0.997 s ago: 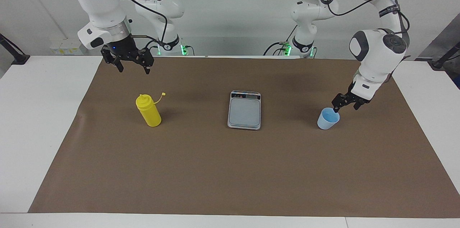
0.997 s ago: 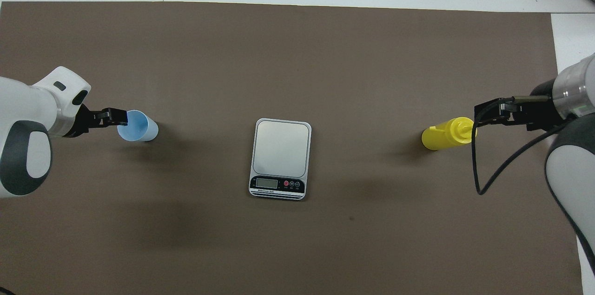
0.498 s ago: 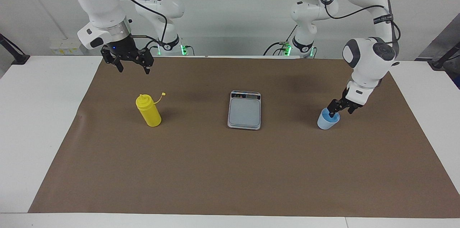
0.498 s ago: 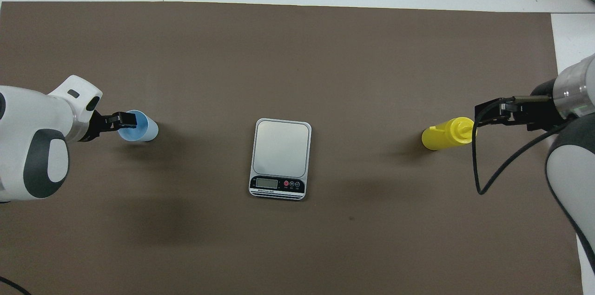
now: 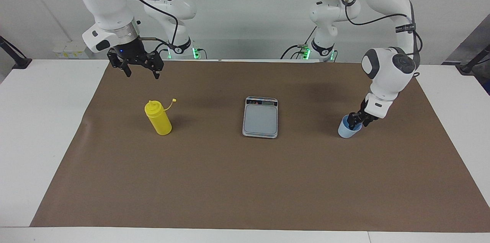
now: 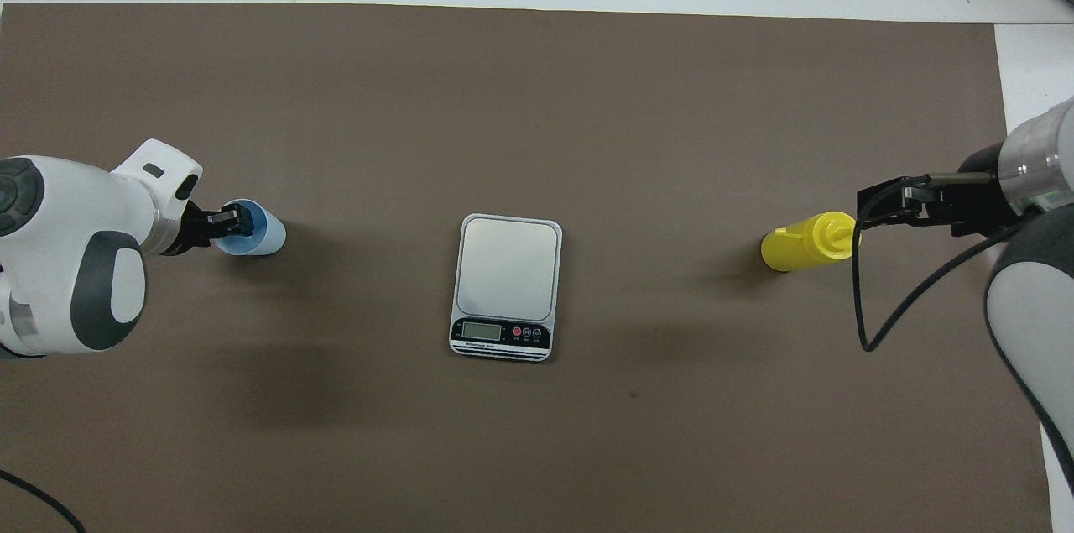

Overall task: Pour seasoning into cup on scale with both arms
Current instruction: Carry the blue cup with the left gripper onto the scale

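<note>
We see a robotics lab: two white arms [image 5: 111, 2] are mounted at 12 o'clock of a white table [image 5: 46, 120] covered by a brown paper sheet [image 5: 245, 181], against a bare pale wall [image 5: 249, 5], with black cables [image 5: 168, 17] and green-lit bases [image 5: 196, 52].

The table is covered by a matt brown paper-like sheet [image 5: 245, 181]. Smooth plastic is seen on the yellow bottle [image 5: 159, 119] and blue cup [image 5: 347, 131]. A satin grey platform is shown on the scale [image 6: 508, 269].
</note>
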